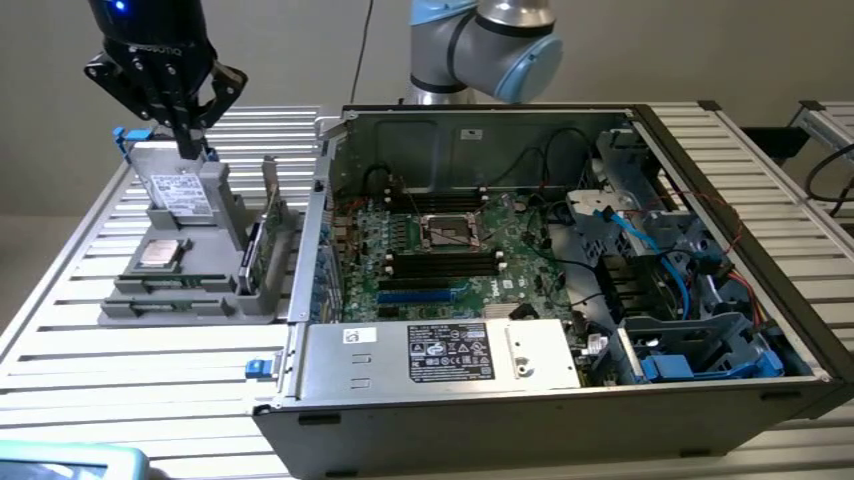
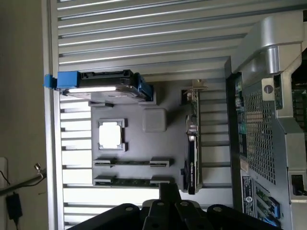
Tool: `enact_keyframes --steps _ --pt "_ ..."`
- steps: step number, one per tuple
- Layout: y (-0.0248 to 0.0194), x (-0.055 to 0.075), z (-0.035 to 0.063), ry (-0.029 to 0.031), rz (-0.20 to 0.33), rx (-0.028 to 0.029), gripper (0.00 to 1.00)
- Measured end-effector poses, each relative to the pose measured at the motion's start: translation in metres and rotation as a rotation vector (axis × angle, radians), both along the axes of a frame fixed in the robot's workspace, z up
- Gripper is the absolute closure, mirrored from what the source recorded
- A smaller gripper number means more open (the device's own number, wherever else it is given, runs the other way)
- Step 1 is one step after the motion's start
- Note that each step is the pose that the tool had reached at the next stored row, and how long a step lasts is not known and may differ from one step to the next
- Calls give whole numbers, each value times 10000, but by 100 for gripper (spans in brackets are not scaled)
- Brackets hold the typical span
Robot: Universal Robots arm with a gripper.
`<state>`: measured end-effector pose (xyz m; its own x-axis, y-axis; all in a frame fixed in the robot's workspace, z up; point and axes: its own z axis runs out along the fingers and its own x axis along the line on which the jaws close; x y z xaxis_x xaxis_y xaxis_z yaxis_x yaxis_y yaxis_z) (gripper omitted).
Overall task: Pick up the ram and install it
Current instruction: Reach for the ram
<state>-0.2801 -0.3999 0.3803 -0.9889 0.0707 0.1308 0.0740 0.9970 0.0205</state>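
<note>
At the exterior view's left, the jaws hung pressed together above the grey holder (image 1: 147, 300) on the slatted tabletop (image 1: 134, 370). The ram (image 2: 133, 163), two thin dark-green sticks seen edge-on, sat in that holder between grey end brackets. Rightward stood the open computer case (image 1: 534, 420).

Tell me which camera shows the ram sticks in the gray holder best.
The wrist view. It looks straight down on the ram sticks, lying side by side in the gray holder, green edges plain between their end clips. In the exterior view they are thin strips at the holder's near end.
</note>
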Motion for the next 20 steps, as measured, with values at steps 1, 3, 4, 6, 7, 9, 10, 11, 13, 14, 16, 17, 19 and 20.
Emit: enact_keyframes --steps 1,3,4,6,7,9,10,11,13,14,16,17,19,20 --pt "0 -34 -2 0 1 -56 89" --pt "0 -69 -5 0 13 -194 89" --pt "0 -81 -5 2 20 -266 89" --pt "0 -98 -4 13 49 -408 89" --pt "0 -102 -5 22 84 -460 89" --pt "0 -105 -8 51 195 -511 89" --pt "0 -107 -9 68 261 -535 89" --pt "0 -107 -12 72 345 -549 89" --pt "0 -107 -28 67 528 -554 89" --pt "0 -109 -41 65 613 -554 89" --pt "0 -113 -63 60 754 -554 89" --pt "0 -116 -74 57 818 -555 89" --pt "-1 -122 -95 54 935 -556 89" --pt "-1 -127 -108 51 991 -555 89"
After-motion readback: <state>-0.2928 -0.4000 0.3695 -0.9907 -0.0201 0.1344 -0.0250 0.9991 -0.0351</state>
